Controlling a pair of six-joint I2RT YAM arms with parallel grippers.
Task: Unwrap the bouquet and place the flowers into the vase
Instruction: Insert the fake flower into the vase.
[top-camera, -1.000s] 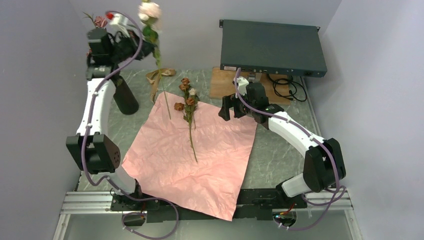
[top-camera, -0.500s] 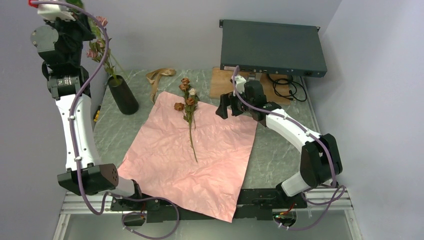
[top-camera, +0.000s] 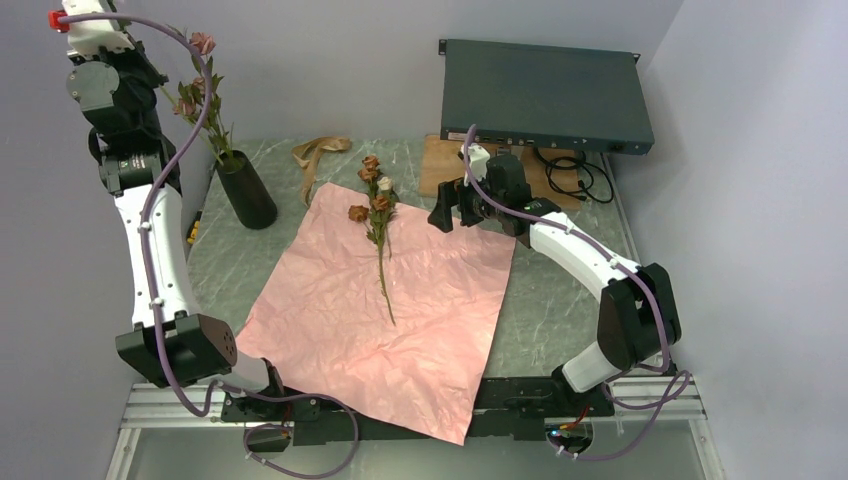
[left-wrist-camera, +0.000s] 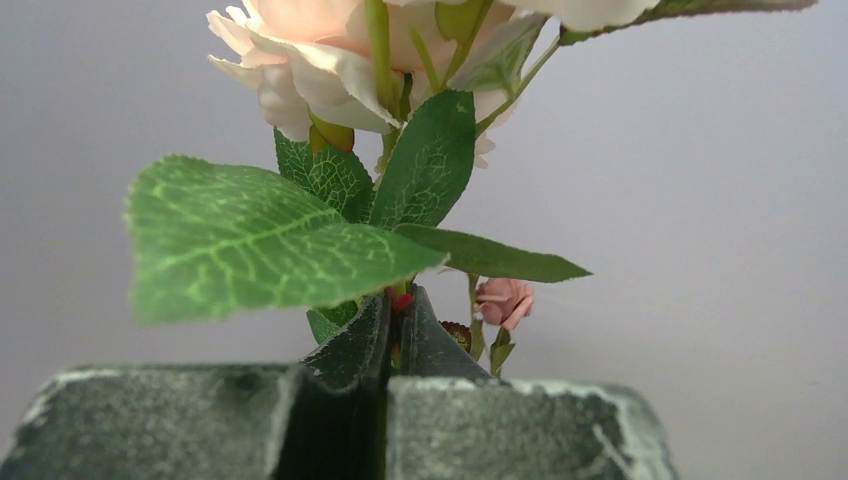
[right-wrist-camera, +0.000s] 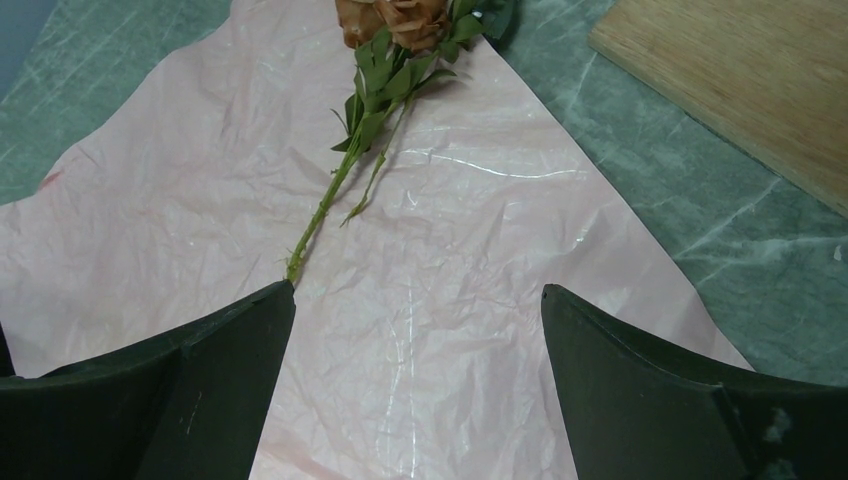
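The bouquet lies undone: its pink paper (top-camera: 400, 320) (right-wrist-camera: 450, 350) is spread flat on the table. A stem of rust and cream flowers (top-camera: 378, 200) (right-wrist-camera: 395, 25) rests on the paper. The black vase (top-camera: 247, 190) stands at the back left with pink roses (top-camera: 203, 43) rising from it. My left gripper (left-wrist-camera: 398, 300) is shut on the stem of a pale pink rose (left-wrist-camera: 300, 60), with the left arm (top-camera: 150, 230) raised high beside the vase. My right gripper (top-camera: 447, 212) (right-wrist-camera: 417, 288) hangs open over the paper's right part, just right of the lying stem.
A tan ribbon (top-camera: 320, 150) lies behind the paper. A dark grey rack box (top-camera: 545, 95) sits at the back right on a wooden board (top-camera: 450, 165) (right-wrist-camera: 740, 90), with cables (top-camera: 570, 180) beside it. Walls close in on the left and right.
The left arm has swung the pale rose from above the table's back to high up at the far left by the vase. The right gripper has crept slightly left.
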